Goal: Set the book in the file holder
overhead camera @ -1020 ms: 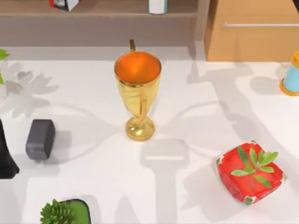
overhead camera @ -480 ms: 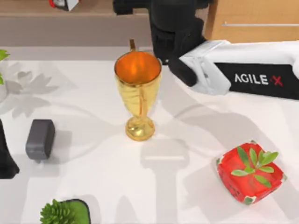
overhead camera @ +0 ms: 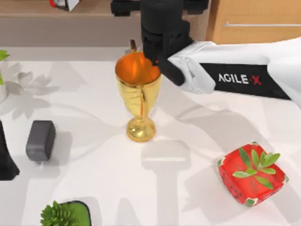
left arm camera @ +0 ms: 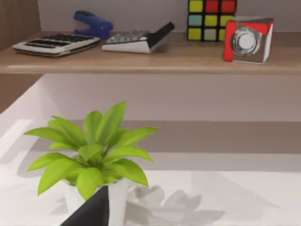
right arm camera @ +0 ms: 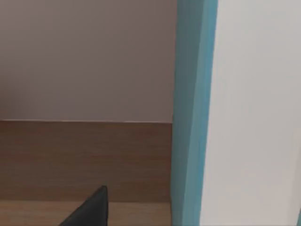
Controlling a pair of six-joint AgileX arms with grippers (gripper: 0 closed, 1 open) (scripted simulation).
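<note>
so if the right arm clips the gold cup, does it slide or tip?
Probably tips: the gold cup is tall, with a wide bowl over a narrow stem and small foot. It looks rigid and glossy, so likely slippery to grasp. The right arm is already over its rim.

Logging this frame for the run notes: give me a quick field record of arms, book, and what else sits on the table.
right arm: reaching in from the top view's right, wrist over the gold cup's rim at the back of the table
right gripper: dark body at the top view's top edge, in front of the shelf; a fingertip shows in the right wrist view
book: light blue cover and white page edges close up in the right wrist view
left arm: parked at the left edge
table items: dark grey block, red leaf-topped box, potted plant
</note>
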